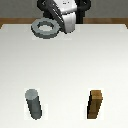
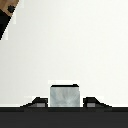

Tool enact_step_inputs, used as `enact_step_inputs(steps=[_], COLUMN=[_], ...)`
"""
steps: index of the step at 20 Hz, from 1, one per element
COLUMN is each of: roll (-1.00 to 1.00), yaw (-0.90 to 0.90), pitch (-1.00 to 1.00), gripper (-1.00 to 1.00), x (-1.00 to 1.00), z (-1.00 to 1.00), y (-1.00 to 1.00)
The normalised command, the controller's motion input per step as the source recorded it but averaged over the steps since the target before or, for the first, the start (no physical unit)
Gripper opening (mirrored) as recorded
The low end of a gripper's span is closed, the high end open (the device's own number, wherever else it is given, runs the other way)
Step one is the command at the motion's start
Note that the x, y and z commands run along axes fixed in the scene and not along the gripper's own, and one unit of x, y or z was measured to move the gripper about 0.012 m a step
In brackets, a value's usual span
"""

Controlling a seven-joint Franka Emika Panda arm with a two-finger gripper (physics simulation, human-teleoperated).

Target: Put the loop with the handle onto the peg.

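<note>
peg (image 1: 33, 103) upright near table (image 1: 75, 60) front edge, open tabletop all around it | wooden block (image 1: 96, 104) standing well apart toward the exterior view's right of peg, bare lane between | from peg back to the loop (image 1: 45, 28) at the far edge: nothing in the way

No text, label, brand, number or sign can be read in either view; the loop (image 1: 45, 28), peg (image 1: 33, 104), block (image 1: 96, 105) and table (image 1: 75, 65) are all plain, unmarked surfaces.
</note>
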Motion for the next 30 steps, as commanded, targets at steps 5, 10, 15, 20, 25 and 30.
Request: enact_step_inputs(steps=[5, 10, 15, 20, 25, 30], roll=[0.0, 0.0, 0.0, 0.0, 0.0, 0.0], yaw=[0.2, 0.0, 0.0, 0.0, 0.0, 0.0], pitch=[0.0, 0.0, 0.0, 0.0, 0.0, 0.0], gripper=[-1.0, -1.0, -1.0, -1.0, -1.0, -1.0], x=[0.0, 0.0, 0.8, 1.0, 0.6, 0.0], z=[0.0, 0.0, 0.0, 0.0, 0.0, 0.5], y=[-0.6, -0.8, 0.0, 0.0, 0.04, 0.2])
